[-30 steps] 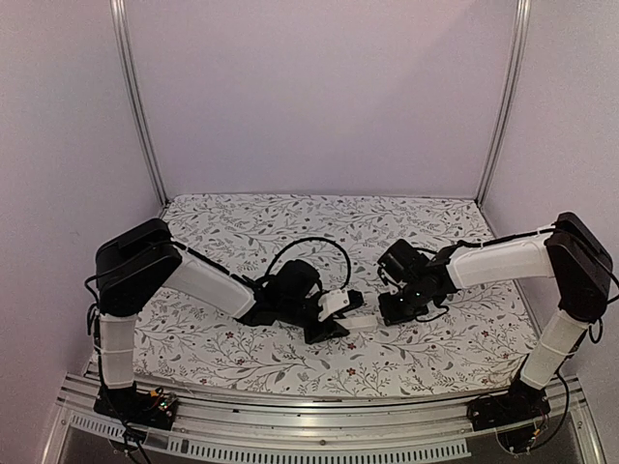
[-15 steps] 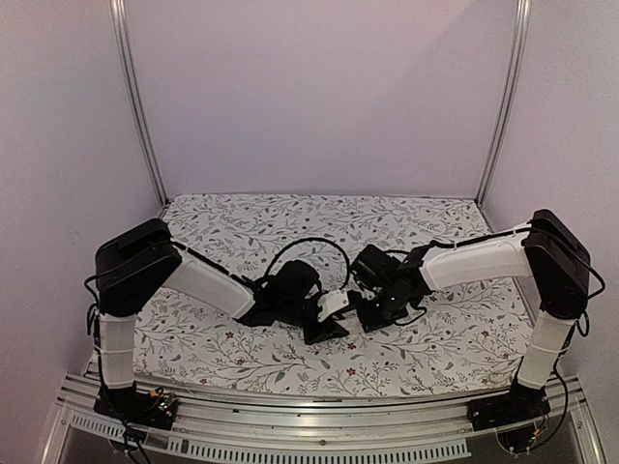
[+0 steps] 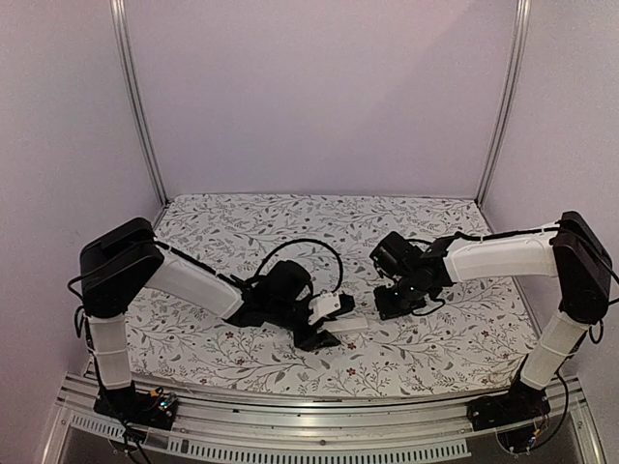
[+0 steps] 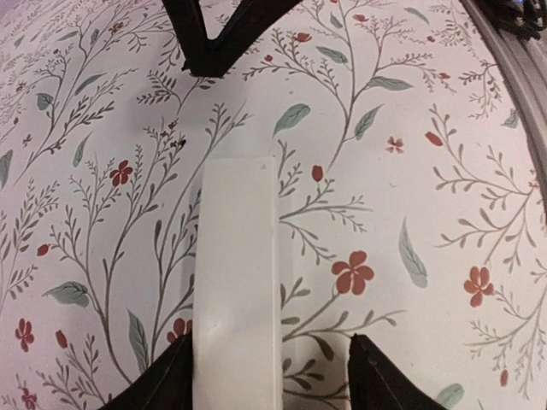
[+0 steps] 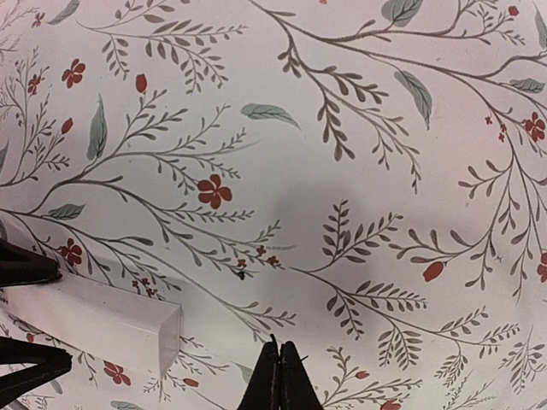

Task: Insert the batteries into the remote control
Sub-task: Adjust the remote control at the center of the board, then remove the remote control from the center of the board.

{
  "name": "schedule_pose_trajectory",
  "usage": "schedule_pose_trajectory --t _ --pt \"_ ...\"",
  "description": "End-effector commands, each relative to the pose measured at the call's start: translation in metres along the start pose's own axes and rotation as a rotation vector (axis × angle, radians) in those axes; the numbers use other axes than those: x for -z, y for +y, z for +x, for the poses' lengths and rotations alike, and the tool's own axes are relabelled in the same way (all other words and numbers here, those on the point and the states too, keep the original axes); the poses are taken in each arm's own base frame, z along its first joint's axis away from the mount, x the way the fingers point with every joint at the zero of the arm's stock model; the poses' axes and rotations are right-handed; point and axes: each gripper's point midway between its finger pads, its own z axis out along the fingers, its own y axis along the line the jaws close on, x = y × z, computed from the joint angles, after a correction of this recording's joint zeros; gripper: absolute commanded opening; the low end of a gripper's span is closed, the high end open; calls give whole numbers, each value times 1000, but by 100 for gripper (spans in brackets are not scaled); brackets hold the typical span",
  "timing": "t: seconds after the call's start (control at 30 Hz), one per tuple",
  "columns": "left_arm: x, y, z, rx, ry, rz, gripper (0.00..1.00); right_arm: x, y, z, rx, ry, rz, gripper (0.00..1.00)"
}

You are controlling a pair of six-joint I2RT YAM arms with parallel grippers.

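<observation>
The remote control (image 4: 238,282) is a long white bar lying on the flowered cloth; its black patch does not show. My left gripper (image 4: 269,386) is open and straddles it: the left finger touches the bar's side, and cloth shows between the bar and the right finger. In the top view the remote (image 3: 350,324) pokes out to the right of the left gripper (image 3: 326,335). My right gripper (image 3: 392,305) hovers a short way right of it, its fingertips (image 5: 279,369) pressed together with nothing between them. The remote's end (image 5: 111,323) lies to their left. No batteries are in view.
A patterned cloth (image 3: 242,227) covers the table. A metal rail (image 3: 290,445) runs along the near edge, and upright frame posts (image 3: 135,106) stand at the back corners. The left arm's black cable (image 3: 309,246) loops above its wrist.
The right gripper came in close to the remote's end half a second ago, then drew back to the right. The left gripper and the remote shifted slightly left and nearer.
</observation>
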Motion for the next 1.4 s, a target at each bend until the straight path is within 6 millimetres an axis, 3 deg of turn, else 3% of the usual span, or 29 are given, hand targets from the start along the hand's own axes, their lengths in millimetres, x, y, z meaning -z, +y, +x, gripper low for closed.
schedule_pose_trajectory --t 0.0,0.1,0.23,0.53,0.57,0.77,0.87,0.9,0.97,1.1,1.2,1.27,1.37 --pt "20 -1 15 13 67 -13 61 2 -8 2 16 -6 33 1" --pt "27 4 33 28 122 -57 61 0 -5 3 18 0 20 1" --pt "31 5 46 54 159 -73 53 -4 3 6 14 10 -24 1" --pt "25 4 39 64 125 -54 43 -21 62 16 83 65 -172 0" --pt "25 4 38 64 124 -53 43 -21 61 15 81 62 -163 0" --pt "45 9 25 54 74 -95 48 -4 4 0 8 0 -28 3" --pt "65 13 5 63 6 -130 54 16 -22 -15 3 -57 15 10" --pt "72 14 -2 71 -22 -141 56 23 -23 -21 34 -82 11 18" --pt "89 18 -15 100 -87 -171 60 40 -9 -39 107 -154 -57 30" --pt "134 33 -33 196 -239 -286 65 81 59 -61 379 -338 -371 54" --pt "171 50 -38 271 -337 -417 72 104 115 -46 716 -461 -542 64" --pt "193 55 -39 313 -394 -478 76 107 147 -25 952 -501 -618 70" --pt "225 62 -38 363 -487 -578 82 95 179 2 1226 -510 -692 80"
